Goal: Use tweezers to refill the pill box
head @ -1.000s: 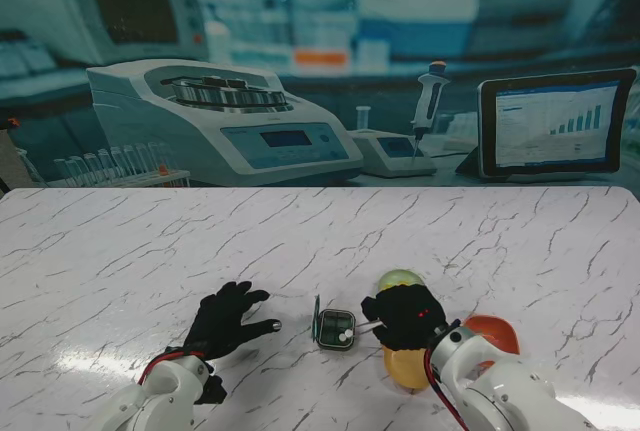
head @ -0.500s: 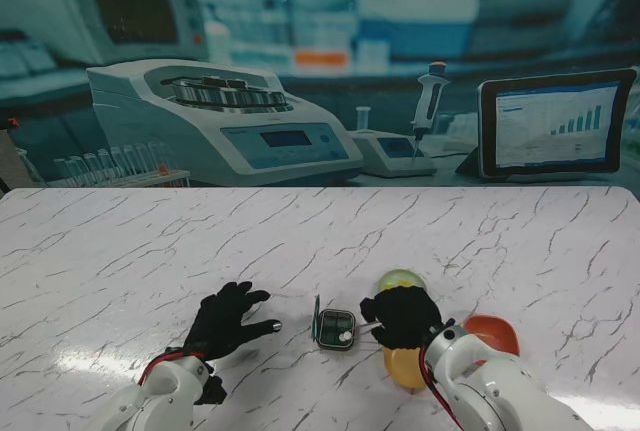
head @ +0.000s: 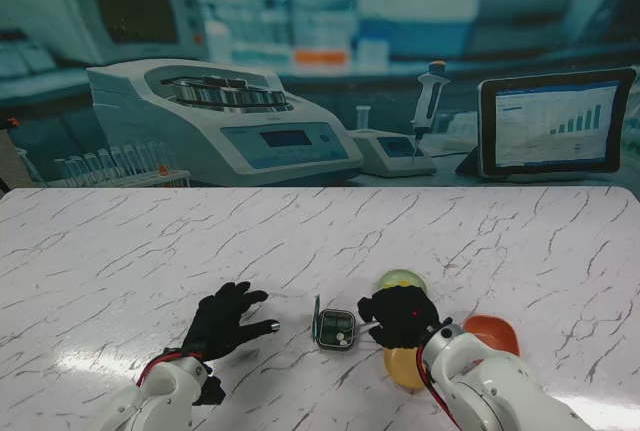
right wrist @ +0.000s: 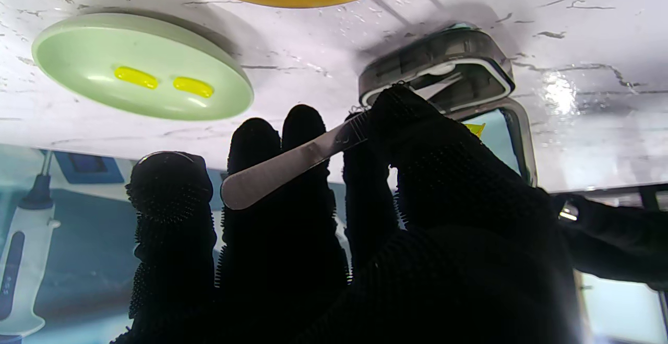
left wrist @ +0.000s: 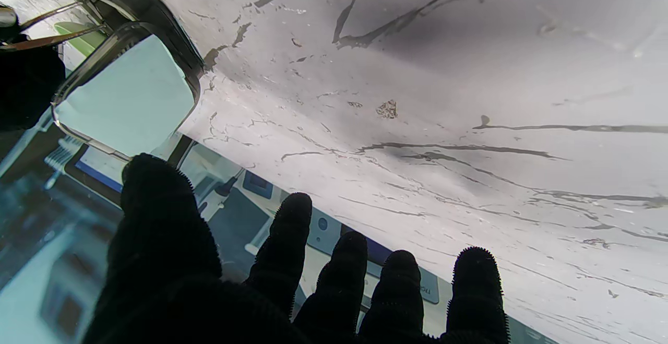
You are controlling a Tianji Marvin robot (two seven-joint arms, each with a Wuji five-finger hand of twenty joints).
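Note:
A small dark pill box (head: 336,329) lies open on the marble table, its clear lid (left wrist: 125,98) standing up on the left side. My right hand (head: 401,315) is shut on metal tweezers (right wrist: 292,162), whose tips reach over the box (right wrist: 443,70). A pale green dish (right wrist: 138,67) holds two yellow capsules (right wrist: 136,77). My left hand (head: 226,323) hovers open above the table to the left of the box, fingers spread.
A yellow dish (head: 404,366) and an orange dish (head: 493,333) sit under and beside my right forearm. The green dish (head: 400,279) lies just beyond my right hand. Lab instruments form the backdrop past the table's far edge.
My right hand has come down slightly, keeping the tweezers over the box. The white bits seen in the box earlier still show. The left hand has stayed put.

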